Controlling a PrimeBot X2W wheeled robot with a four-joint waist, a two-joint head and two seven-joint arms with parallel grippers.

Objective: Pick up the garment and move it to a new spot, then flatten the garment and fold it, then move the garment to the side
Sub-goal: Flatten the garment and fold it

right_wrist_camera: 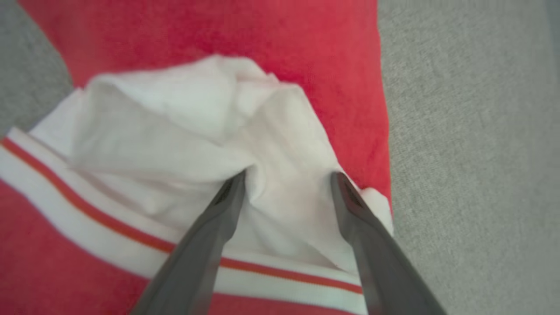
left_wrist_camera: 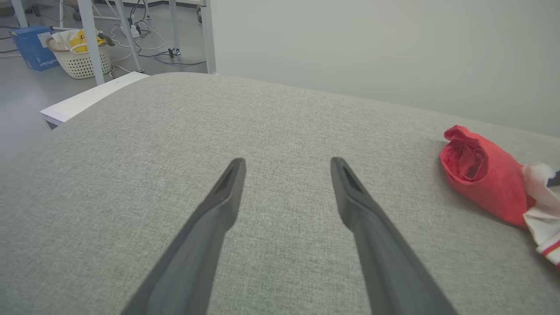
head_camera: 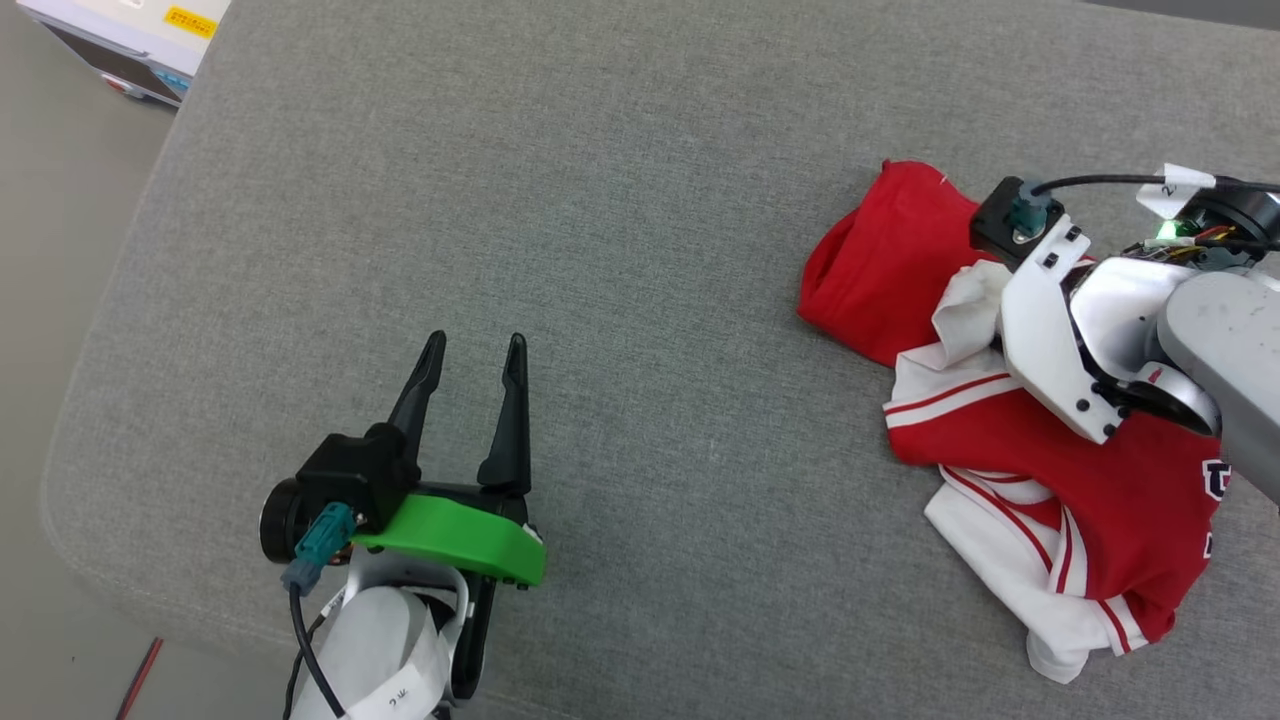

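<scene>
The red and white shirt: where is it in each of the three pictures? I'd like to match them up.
Head view: the shirt lies crumpled at the right side.
Left wrist view: at the right edge, its red end pointing toward the middle.
Right wrist view: close up across the left and centre, with a white fold between the open fingers of the right gripper.
Shared landmark: the grey cushion it lies on.

Close around the right gripper (right_wrist_camera: 287,177) the garment (right_wrist_camera: 175,131) is blurred, and behind that gripper's wrist its dark lettering (head_camera: 1214,480) is half covered by the forearm (head_camera: 1225,340) and cut by the picture's edge.
</scene>
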